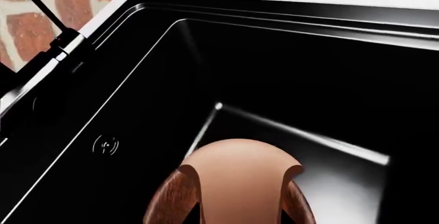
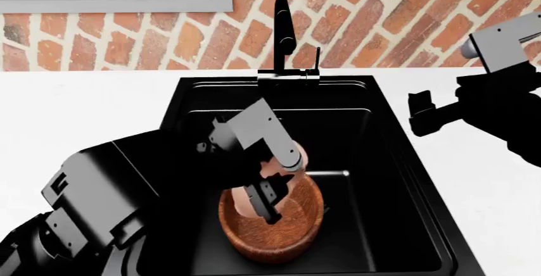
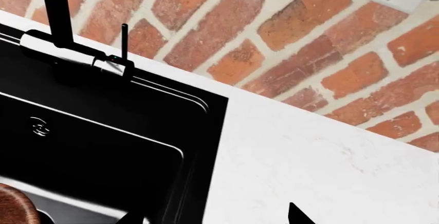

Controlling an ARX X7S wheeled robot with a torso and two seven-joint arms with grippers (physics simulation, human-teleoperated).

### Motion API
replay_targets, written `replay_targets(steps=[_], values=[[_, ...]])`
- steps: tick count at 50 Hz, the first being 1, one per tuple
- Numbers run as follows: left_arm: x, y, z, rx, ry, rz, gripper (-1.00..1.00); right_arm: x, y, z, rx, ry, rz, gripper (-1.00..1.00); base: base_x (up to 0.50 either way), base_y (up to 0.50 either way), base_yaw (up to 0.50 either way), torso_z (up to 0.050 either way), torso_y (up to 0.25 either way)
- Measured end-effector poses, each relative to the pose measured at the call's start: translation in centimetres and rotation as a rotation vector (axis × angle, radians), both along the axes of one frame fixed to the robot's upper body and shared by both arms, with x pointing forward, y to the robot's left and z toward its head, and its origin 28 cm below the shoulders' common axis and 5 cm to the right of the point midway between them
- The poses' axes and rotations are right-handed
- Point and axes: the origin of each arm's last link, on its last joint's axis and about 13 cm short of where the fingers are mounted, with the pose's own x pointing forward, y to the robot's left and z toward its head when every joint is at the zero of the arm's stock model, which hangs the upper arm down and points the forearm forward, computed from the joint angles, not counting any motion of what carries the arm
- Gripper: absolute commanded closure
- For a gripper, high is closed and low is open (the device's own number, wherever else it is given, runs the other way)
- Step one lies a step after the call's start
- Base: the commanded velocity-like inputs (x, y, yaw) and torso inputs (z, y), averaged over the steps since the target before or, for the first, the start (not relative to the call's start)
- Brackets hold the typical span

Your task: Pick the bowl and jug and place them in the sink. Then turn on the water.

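Brick wall (image 2: 127, 35) backs the white counter (image 2: 85, 105), where the black sink (image 2: 381, 162) already holds the bowl (image 2: 279, 238) near its front. The left gripper (image 2: 268, 199) hangs directly over the bowl, closed on the jug (image 1: 240, 183). The right gripper (image 2: 431, 114) waits over the counter's right side, nearer the faucet (image 2: 283, 35); its opening I cannot tell.

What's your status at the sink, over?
Left gripper holding jug over bowl in sink. Right gripper empty above counter. Faucet path clear.

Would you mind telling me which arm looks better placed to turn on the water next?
The right. Its gripper hangs free above the counter beside the sink, near the faucet. The left gripper is over the bowl with the jug.
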Motion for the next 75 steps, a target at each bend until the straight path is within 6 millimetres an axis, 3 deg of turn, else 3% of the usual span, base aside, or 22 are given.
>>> replay_targets(steps=[67, 68, 75], values=[[-0.6, -1.0, -4.8, 0.091, 0.095, -0.049, 1.00, 0.1, -0.2, 0.2, -0.005, 0.008, -0.003, -1.00, 0.00, 0.00, 0.00, 0.001, 0.001], [-0.6, -1.0, -4.8, 0.091, 0.095, -0.049, -1.00, 0.1, -0.2, 0.2, -0.006, 0.008, -0.003, -1.00, 0.00, 0.00, 0.00, 0.000, 0.000], [-0.4, -1.0, -4.6, 0.088, 0.076, -0.043, -1.00, 0.1, -0.2, 0.1, -0.005, 0.009, -0.003, -1.00, 0.00, 0.00, 0.00, 0.000, 0.000]])
